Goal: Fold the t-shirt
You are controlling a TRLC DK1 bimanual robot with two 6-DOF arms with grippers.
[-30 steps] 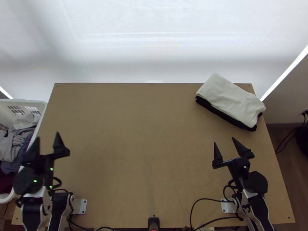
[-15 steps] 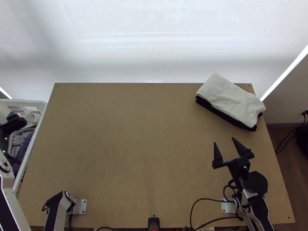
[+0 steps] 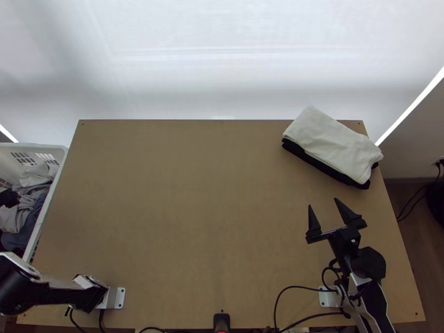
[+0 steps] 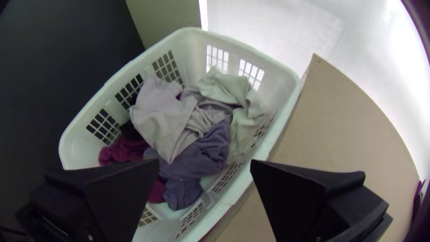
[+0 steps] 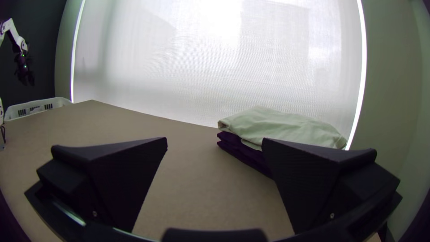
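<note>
Grey, blue-violet, pale green and dark red: the loose cloths (image 4: 210, 121) lie bunched in the basket, below the left hand (image 3: 9, 198), whose fingers stand widely spread and apart from them. Cannot tell which is the shirt. Clock set on the bench (image 3: 194, 194), 12 at the far edge: basket and left hand at 9, right hand (image 3: 324, 203) at 3, likewise spread, nothing pinched.

Left hand cut off at top view's edge. Basket cut off there too; its near part hidden behind a finger in left wrist view. Lower layers buried, hard to make out.

Basket (image 4: 192, 49), white plastic, slotted walls, beside the bench: pale green cloth (image 4: 224, 85) towards 12, grey cloth (image 4: 156, 112) mid-heap, blue-violet cloth (image 4: 201, 154) on its 6 o'clock side, dark red cloth (image 4: 123, 150) partly covered.

On the bench at 2: folded white cloth (image 3: 333, 141) atop folded dark cloth (image 3: 324, 165), near right hand, at its 12.
</note>
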